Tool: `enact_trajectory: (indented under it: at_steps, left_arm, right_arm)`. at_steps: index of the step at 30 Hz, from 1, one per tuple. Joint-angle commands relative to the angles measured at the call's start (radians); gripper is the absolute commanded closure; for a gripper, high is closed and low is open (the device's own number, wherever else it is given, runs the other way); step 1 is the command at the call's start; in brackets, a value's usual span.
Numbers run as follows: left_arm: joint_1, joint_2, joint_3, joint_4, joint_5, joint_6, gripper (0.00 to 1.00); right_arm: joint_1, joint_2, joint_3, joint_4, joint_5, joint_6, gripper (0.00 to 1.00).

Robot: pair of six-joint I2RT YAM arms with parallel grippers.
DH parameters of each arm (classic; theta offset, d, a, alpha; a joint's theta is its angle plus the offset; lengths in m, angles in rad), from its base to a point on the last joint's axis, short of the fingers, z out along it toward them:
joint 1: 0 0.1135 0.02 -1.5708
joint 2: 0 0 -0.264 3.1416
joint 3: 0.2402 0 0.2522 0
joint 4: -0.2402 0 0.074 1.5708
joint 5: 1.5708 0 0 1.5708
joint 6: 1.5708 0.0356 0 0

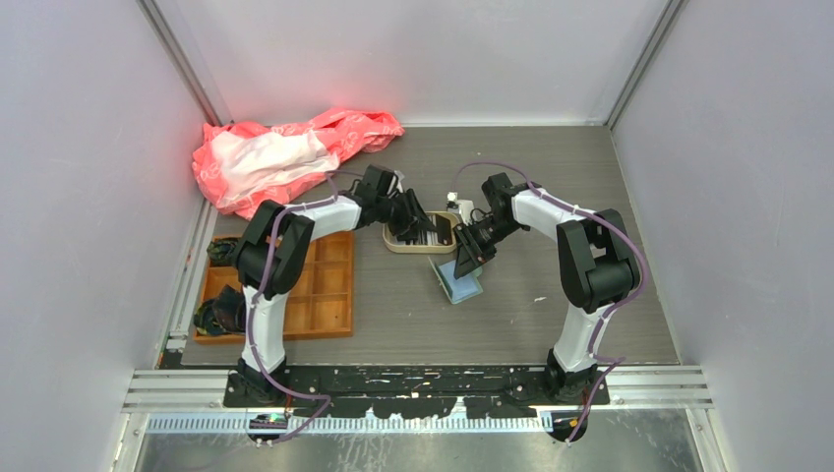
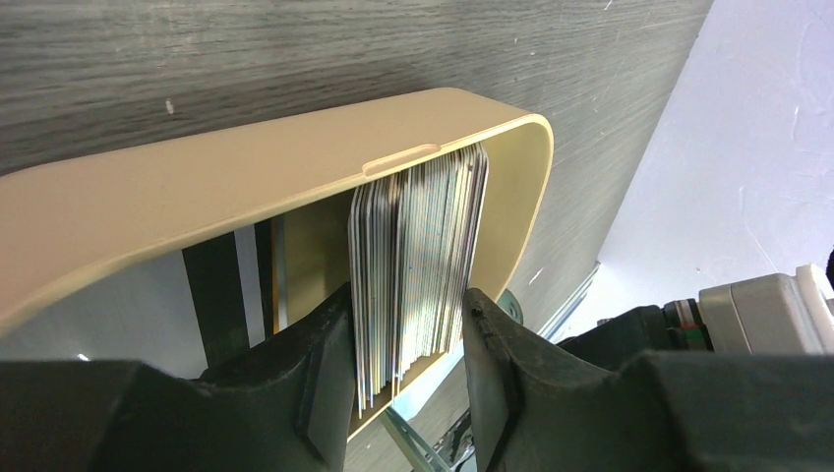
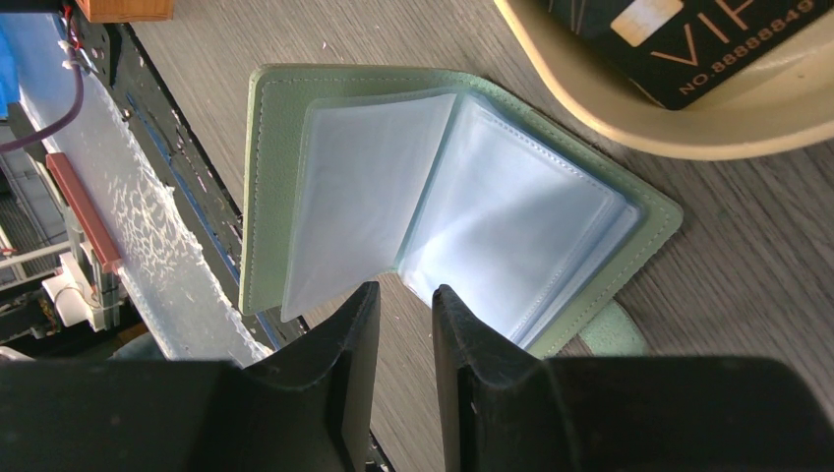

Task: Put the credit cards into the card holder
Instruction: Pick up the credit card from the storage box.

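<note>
A stack of credit cards [image 2: 423,246] stands on edge inside the beige tray [image 2: 246,187]. My left gripper [image 2: 408,295] is open and straddles the stack; its left finger lies against the cards, and a small gap shows at the right finger. In the top view the left gripper [image 1: 418,224] reaches into the tray [image 1: 413,250]. The sage-green card holder [image 3: 261,197] lies open on the table, its clear pale-blue pockets fanned up. My right gripper [image 3: 405,290] hovers at its near edge, open by a narrow gap with a pocket's edge and table showing between the fingers. A black card [image 3: 688,39] lies in the tray.
An orange compartment tray [image 1: 315,285] sits at the left with dark items in its left cells. A pink and white plastic bag [image 1: 285,152] lies at the back left. The card holder [image 1: 460,285] rests just in front of the beige tray, below the right gripper [image 1: 464,258].
</note>
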Motion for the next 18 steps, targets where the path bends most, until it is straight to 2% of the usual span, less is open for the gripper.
enact_trajectory:
  at_steps: [1,7,18]
  left_arm:
    - [-0.012,0.010,0.000,0.088,0.037,-0.034,0.57]
    - [-0.012,-0.011,-0.012,0.131,0.048,-0.054,0.60]
    - [0.010,-0.076,-0.049,0.104,0.045,-0.036,0.61]
  right_arm:
    - [0.000,-0.046,0.012,-0.008,-0.019,-0.017,0.68]
    - [-0.001,-0.049,0.012,-0.009,-0.017,-0.018,0.68]
    - [-0.003,-0.049,0.011,-0.009,-0.020,-0.018,0.68]
